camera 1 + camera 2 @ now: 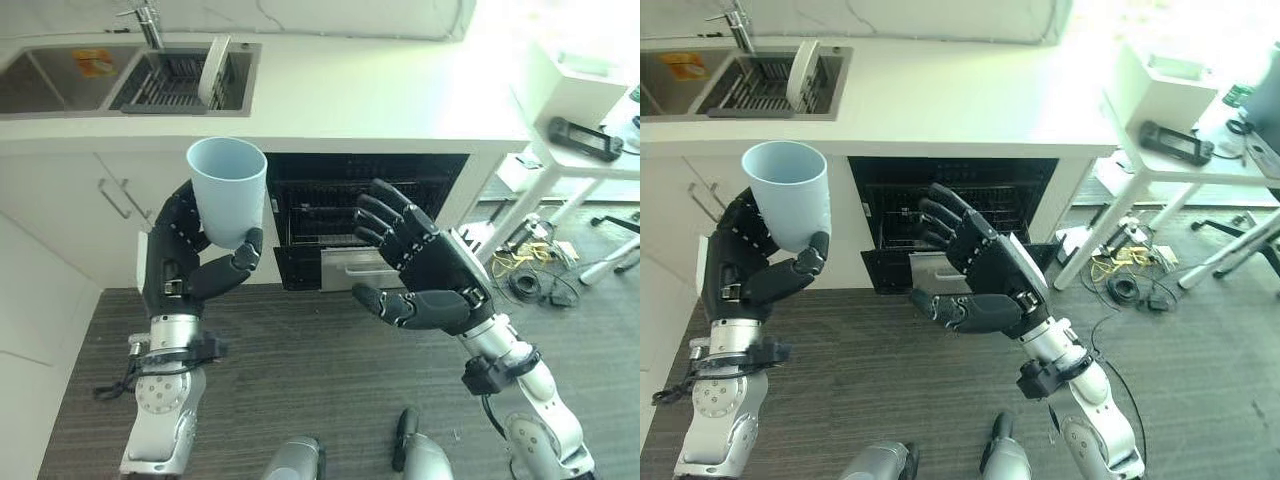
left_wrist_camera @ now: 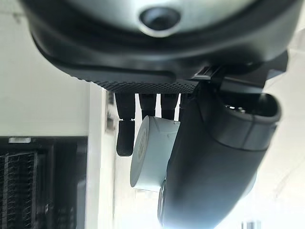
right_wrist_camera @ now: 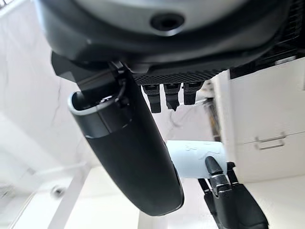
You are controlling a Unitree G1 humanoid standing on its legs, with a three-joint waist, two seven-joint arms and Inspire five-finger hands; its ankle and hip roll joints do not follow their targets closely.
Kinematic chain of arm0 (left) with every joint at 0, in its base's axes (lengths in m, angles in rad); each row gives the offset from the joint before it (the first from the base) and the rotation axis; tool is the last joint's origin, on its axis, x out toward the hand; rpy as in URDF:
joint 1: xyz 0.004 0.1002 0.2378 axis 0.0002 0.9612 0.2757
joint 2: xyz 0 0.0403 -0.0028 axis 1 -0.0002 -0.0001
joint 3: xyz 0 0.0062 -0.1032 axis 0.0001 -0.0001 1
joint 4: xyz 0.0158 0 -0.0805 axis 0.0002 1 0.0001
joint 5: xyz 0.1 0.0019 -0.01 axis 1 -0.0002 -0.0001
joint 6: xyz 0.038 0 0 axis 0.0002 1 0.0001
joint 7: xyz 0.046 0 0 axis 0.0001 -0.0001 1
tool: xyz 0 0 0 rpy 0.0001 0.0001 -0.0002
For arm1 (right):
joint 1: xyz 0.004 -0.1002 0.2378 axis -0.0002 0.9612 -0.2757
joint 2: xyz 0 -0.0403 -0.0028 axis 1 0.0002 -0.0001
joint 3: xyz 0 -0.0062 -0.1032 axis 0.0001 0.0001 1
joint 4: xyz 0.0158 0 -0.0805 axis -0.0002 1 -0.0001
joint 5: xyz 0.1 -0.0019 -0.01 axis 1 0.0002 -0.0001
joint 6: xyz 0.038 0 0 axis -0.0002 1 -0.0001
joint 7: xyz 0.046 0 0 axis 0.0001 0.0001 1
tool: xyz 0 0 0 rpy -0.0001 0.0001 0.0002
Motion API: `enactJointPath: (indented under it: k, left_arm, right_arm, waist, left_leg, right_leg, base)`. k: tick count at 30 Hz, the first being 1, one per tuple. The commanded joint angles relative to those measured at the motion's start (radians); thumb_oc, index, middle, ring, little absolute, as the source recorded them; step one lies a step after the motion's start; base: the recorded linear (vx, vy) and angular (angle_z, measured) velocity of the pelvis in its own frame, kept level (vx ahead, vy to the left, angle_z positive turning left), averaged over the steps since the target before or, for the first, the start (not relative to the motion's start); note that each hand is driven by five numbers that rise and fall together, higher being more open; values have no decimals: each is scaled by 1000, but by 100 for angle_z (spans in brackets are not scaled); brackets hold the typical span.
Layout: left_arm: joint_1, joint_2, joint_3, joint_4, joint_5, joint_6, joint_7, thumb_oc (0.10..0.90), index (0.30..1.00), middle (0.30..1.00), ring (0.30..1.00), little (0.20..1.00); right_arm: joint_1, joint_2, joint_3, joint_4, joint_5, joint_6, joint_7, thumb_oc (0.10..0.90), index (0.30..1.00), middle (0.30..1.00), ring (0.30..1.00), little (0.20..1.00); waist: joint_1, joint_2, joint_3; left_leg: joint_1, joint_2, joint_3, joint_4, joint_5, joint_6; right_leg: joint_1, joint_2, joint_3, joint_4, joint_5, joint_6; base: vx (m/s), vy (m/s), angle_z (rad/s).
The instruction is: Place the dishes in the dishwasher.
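While your left robot hand (image 1: 185, 262) curls its fingers and thumb around the lower part of a pale blue cup (image 1: 228, 189), the cup stands upright in the grip with its open mouth facing up. You hold it raised in front of the white desk (image 1: 380, 100) edge, just left of the open dishwasher (image 1: 365, 205) bay beneath that desk. In your left wrist view the cup's (image 2: 150, 152) base shows between the thumb and the fingers (image 2: 125, 136).

Your right robot hand (image 1: 425, 265) hangs in front of the dishwasher opening with its fingers spread and loosely extended, holding nothing and apart from the cup. Behind it you can see the dark wire rack (image 1: 330, 210) inside the machine and a grey panel (image 1: 350, 268) lower at the front of the bay.

On the desk at the far left sits a sink (image 1: 60, 80) with a tap (image 1: 148, 22); a white plate (image 1: 213, 70) stands on edge in the drainer basin (image 1: 170, 85) beside it. To your right a white side table (image 1: 575, 110) carries a black device (image 1: 585, 138).
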Motion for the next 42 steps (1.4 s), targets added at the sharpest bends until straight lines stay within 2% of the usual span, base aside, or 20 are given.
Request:
enactJointPath:
  k: [1, 5, 7, 9, 10, 11, 12, 13, 19, 25, 27, 28, 30, 32, 33, 34, 35, 36, 38, 42]
  left_arm:
    - [-68, 44, 6, -176, -16, -97, -13, 400, 300, 300, 300, 300]
    - [-55, 19, -5, -190, -32, -106, -11, 400, 300, 300, 300, 300]
    - [-46, 8, -11, -189, -36, -117, -24, 400, 300, 300, 300, 300]
    - [-48, 4, -16, -180, -31, -119, -34, 400, 300, 300, 300, 300]
    - [-50, 0, -18, -171, -36, -121, -41, 400, 300, 300, 300, 300]
    - [-35, -4, -19, -163, -27, -140, -39, 400, 300, 300, 300, 300]
    - [-47, -3, -30, -161, -34, -145, -35, 400, 300, 300, 300, 300]
    - [-71, -2, -43, -152, -22, -141, -27, 400, 300, 300, 300, 300]
    - [-126, 17, -45, -115, -18, -136, -35, 400, 300, 300, 300, 300]
    - [-160, 28, -23, -103, -25, -120, -78, 400, 300, 300, 300, 300]
    - [-164, 30, -26, -109, 3, -116, -84, 400, 300, 300, 300, 300]
    - [-159, 30, -30, -111, 19, -123, -83, 400, 300, 300, 300, 300]
    - [-156, 26, -30, -115, 38, -125, -79, 400, 300, 300, 300, 300]
    - [-162, 31, -28, -112, 46, -120, -73, 400, 300, 300, 300, 300]
    - [-181, 39, -30, -107, 55, -117, -62, 400, 300, 300, 300, 300]
    - [-187, 41, -33, -108, 60, -117, -62, 400, 300, 300, 300, 300]
    - [-188, 41, -40, -121, 66, -112, -69, 400, 300, 300, 300, 300]
    - [-189, 41, -50, -126, 69, -108, -72, 400, 300, 300, 300, 300]
    - [-184, 40, -72, -142, 46, -96, -88, 400, 300, 300, 300, 300]
    - [-175, 45, -98, -151, 44, -81, -34, 400, 300, 300, 300, 300]
  right_arm:
    - [-23, -26, -88, -70, 92, -67, 19, 800, 900, 900, 900, 900]
    - [12, -55, -120, -66, 121, -60, 71, 800, 900, 900, 900, 900]
    - [18, -53, -121, -56, 109, -70, 76, 800, 900, 900, 900, 900]
    - [9, -50, -115, -44, 97, -82, 57, 800, 900, 900, 900, 900]
    - [-11, -44, -102, -33, 87, -88, 34, 800, 900, 900, 900, 900]
    - [-18, -17, -76, -23, 38, -95, 1, 800, 900, 900, 900, 900]
    - [3, -16, -76, -36, 14, -94, -13, 800, 900, 900, 900, 900]
    - [5, -41, -82, -36, 28, -105, -23, 800, 900, 900, 900, 900]
    - [38, -28, -115, -48, 41, -107, -7, 800, 900, 900, 900, 900]
    - [-12, 21, -103, -20, 5, -141, -39, 800, 900, 900, 900, 900]
    - [-21, 37, -94, -18, -3, -145, -66, 800, 900, 900, 900, 900]
    - [-16, 48, -88, -23, -3, -154, -58, 800, 900, 900, 900, 900]
    - [-9, 54, -84, -28, -9, -153, -54, 800, 900, 900, 900, 900]
    - [-6, 51, -80, -20, -8, -146, -48, 800, 900, 900, 900, 900]
    - [-4, 45, -90, -7, 10, -152, -39, 800, 900, 900, 900, 900]
    - [-1, 44, -95, -6, 18, -157, -38, 800, 900, 900, 900, 900]
    - [11, 44, -108, -16, 22, -156, -55, 800, 900, 900, 900, 900]
    - [15, 47, -109, -26, 13, -146, -77, 800, 900, 900, 900, 900]
    - [27, 45, -109, -50, 6, -114, -143, 800, 900, 900, 900, 900]
    - [14, 13, -101, -59, 23, -77, -170, 800, 900, 900, 900, 900]
  waist:
    - [-60, -5, -112]
    - [-69, -16, -109]
    - [-66, -28, -90]
    - [-59, -29, -77]
    - [-51, -23, -70]
    - [-53, 40, -74]
    - [-55, 63, -80]
    - [-60, 63, -86]
    - [-67, 46, -106]
    - [-24, 25, -101]
    - [-19, 22, -103]
    - [-28, 32, -98]
    - [-41, 44, -88]
    - [-51, 43, -79]
    - [-58, 24, -67]
    - [-62, 14, -64]
    - [-77, 2, -61]
    - [-84, 0, -62]
    - [-101, -4, -59]
    - [-100, -9, -71]
  left_leg:
    - [104, 86, 114, -99, 2, -8]
    - [139, 74, 155, -99, 183, -34]
    - [117, 64, 185, -54, 215, -31]
    - [80, 55, 193, -45, 199, -20]
    - [70, 34, 197, -99, 174, -8]
    - [-57, 79, 198, -99, 100, -26]
    - [-143, 118, 171, -99, 151, -59]
    - [-158, 121, 167, -99, 155, -57]
    - [-120, 87, 161, -99, 111, -23]
    - [-102, 35, 137, -99, 83, 28]
    - [-95, 12, 119, -99, 74, 54]
    - [-84, 3, 93, -99, 69, 66]
    - [-72, 0, 77, -99, 63, 72]
    - [-63, 1, 75, -99, 56, 68]
    - [-57, 7, 85, -99, 50, 57]
    - [-56, 8, 91, -99, 43, 55]
    - [-52, 10, 91, -99, 27, 52]
    - [-48, 14, 89, -99, 19, 51]
    - [-33, 28, 77, -99, 4, 53]
    - [-20, 96, 108, -99, 14, 16]
  right_leg:
    - [7, 4, -12, -9, -85, 33]
    - [64, 43, -9, -9, -139, -23]
    - [102, 44, -8, -9, -157, -42]
    - [127, 49, -17, -9, -168, -44]
    - [138, 56, -17, -9, -178, -38]
    - [155, 112, -24, -9, -200, -31]
    - [179, 139, -18, -9, -228, -38]
    - [193, 137, -21, -9, -245, -39]
    - [217, 87, -54, -9, -235, -9]
    - [271, 42, -84, -9, -220, 26]
    - [319, 49, -96, -9, -122, 31]
    - [328, 73, -96, -4, -34, 36]
    - [288, 85, -74, 78, -19, 29]
    - [244, 90, -67, 51, -43, 8]
    - [197, 48, -57, -9, -100, 9]
    - [163, 29, -32, -9, -110, 17]
    - [103, 0, 40, -9, -86, 40]
    - [84, -7, 72, -9, -69, 49]
    - [69, 6, 127, -9, -78, 60]
    - [89, 9, 71, -9, -128, 63]
  base:
    - [325, -336, 15]
    - [242, -304, 9]
    - [141, -217, -13]
    - [122, -125, 8]
    - [306, 68, 35]
    - [460, 195, 83]
    - [555, 341, 64]
    - [420, 299, 79]
    - [235, 198, -33]
    - [204, 190, 19]
    - [280, 284, 18]
    - [193, 205, 21]
    - [122, 161, 22]
    - [152, -1, 8]
    - [146, -218, -18]
    - [135, -386, -8]
    - [116, -327, 8]
    - [127, -322, 25]
    - [147, -449, 79]
    - [94, -443, 50]
